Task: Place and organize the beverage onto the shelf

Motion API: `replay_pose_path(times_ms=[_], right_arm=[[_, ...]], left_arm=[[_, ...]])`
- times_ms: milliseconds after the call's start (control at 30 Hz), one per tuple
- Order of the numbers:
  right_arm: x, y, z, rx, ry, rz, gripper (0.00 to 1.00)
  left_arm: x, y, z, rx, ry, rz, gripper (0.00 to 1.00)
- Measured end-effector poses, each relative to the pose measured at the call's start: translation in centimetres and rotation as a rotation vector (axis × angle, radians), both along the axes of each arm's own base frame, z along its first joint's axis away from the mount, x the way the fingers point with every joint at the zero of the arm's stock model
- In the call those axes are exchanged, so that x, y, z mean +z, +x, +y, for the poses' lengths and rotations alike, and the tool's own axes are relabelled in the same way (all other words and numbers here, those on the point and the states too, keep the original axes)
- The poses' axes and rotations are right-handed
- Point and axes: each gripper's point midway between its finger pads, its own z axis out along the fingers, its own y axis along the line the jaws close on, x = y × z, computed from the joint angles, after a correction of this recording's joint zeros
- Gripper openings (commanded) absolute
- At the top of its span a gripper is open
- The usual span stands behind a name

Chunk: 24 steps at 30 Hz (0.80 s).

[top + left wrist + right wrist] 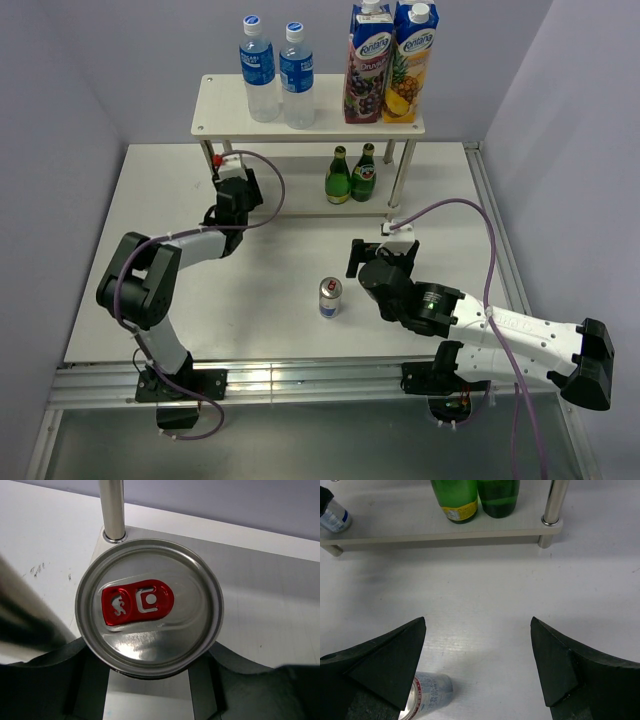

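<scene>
1. While the white table [250, 290] carries everything, the shelf [215, 110] stands at its far side, two cream boards on thin metal legs.
2. Left gripper [150, 672] is clenched on a silver can with a red tab [149, 607]. It holds the can upright at the left end of the lower board, just beside a shelf leg [112, 510]. Whether the can rests on the board I cannot tell.
3. Right gripper [477, 665] hovers over bare table in front of the shelf, jaws spread wide and holding nothing.
4. Two juice cartons [370, 70] stand touching at the right end of the top board.
5. Two water bottles [258, 75] stand side by side on the same board, left of the cartons.
6. Two green bottles [454, 500] occupy the lower board right of centre, near the right front leg [552, 505] and well apart from the held can.
7. A second can [330, 297] stands upright on the table, near the right gripper on its left side.
</scene>
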Motion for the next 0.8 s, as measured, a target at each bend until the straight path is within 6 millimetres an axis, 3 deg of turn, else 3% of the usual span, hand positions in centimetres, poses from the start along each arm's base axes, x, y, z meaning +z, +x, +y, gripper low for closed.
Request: replay_pose_path(times_ms=[300,500,533,600,633,733,800], right_arm=[[0.0,0.1,-0.2,-0.005,-0.004,0.0,0.92],[0.0,0.1,-0.2,-0.004,-0.003,0.001,0.92],[0.0,0.1,-0.1,-0.004,-0.002,0.001,0.92],[0.0,0.1,-0.1,-0.002,-0.001,0.002,0.92],[0.0,0.1,-0.1,-0.001,0.0,0.002,0.92],[0.0,0.1,-0.1,-0.001,0.0,0.002,0.92],[-0.1,0.1,-0.1,-0.001,-0.001,0.003,0.92]], left_arm=[[-0.1,2.0,-0.6,-0.005,0.009,-0.008,0.01],[-0.1,2.1,-0.7,-0.009,0.018,-0.007,0.43],[-0.1,2.1,-0.7,-0.009,0.02,-0.007,0.58],[-0.2,2.1,-0.6,-0.012,0.029,-0.005,0.68],[-0.2,2.1,-0.7,-0.015,0.035,-0.003,0.79],[-0.2,1.9,-1.3,-0.031,0.044,-0.001,0.94],[-0.2,1.9,-1.2,-0.028,0.044,-0.001,0.99]])
